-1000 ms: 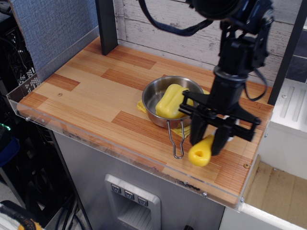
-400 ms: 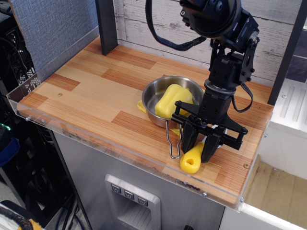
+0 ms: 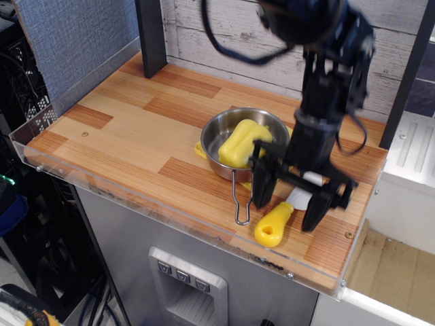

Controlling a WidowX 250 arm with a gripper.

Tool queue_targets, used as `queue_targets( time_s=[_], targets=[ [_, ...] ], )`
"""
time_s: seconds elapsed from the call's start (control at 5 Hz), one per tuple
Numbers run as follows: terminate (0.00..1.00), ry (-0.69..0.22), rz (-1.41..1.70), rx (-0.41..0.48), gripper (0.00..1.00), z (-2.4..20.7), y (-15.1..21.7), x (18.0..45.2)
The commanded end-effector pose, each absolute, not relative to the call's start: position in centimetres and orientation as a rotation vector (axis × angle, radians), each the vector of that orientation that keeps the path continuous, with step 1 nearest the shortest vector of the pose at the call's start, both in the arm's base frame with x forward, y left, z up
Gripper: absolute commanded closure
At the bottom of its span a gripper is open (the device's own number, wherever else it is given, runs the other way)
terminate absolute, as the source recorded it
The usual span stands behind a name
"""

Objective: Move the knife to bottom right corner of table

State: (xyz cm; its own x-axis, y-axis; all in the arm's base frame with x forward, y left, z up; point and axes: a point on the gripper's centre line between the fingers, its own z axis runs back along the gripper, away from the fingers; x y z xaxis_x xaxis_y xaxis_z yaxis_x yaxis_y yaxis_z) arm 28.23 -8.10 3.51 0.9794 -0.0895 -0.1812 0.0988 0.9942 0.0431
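The knife [image 3: 274, 225] lies flat on the table [image 3: 129, 129] near its front right, yellow handle toward the front edge and pale blade [image 3: 299, 198] pointing back under the gripper. My gripper [image 3: 287, 204] stands over the blade end, open, with one black finger [image 3: 260, 195] left of the knife and the other to its right. Nothing is held between them.
A steel pan [image 3: 221, 139] holding a yellow pepper-shaped block [image 3: 242, 143] sits just left of the gripper, its wire handle [image 3: 238, 202] reaching toward the front edge. A yellow cloth [image 3: 199, 150] peeks from under the pan. A black post [image 3: 151, 34] stands at the back left. A clear acrylic rim [image 3: 170, 216] edges the table.
The gripper lowered the knife toward the table's front right, then opened. The knife now lies on the wood, let go, and the fingers have spread wide.
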Motion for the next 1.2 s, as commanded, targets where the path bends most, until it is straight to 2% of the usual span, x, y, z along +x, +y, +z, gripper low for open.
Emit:
queue_targets(
  time_s=[0.0, 0.2, 0.4, 0.6, 0.8, 1.0],
  targets=[
    [0.00, -0.065, -0.067, -0.046, 0.00, 11.8, -4.1, 27.6],
    [0.00, -0.069, 0.006, -0.015, 0.00, 13.9, 0.7, 28.4],
    [0.00, -0.061, 0.079, 0.009, 0.00, 14.7, 5.6, 29.8],
    [0.00, -0.037, 0.067, 0.061, 0.00, 14.7, 8.7, 32.1],
    [0.00, -0.006, 0.020, 0.110, 0.00, 13.8, 9.2, 33.9],
    [0.00, -0.015, -0.020, 0.115, 0.00, 13.5, 8.9, 34.6]
  ],
)
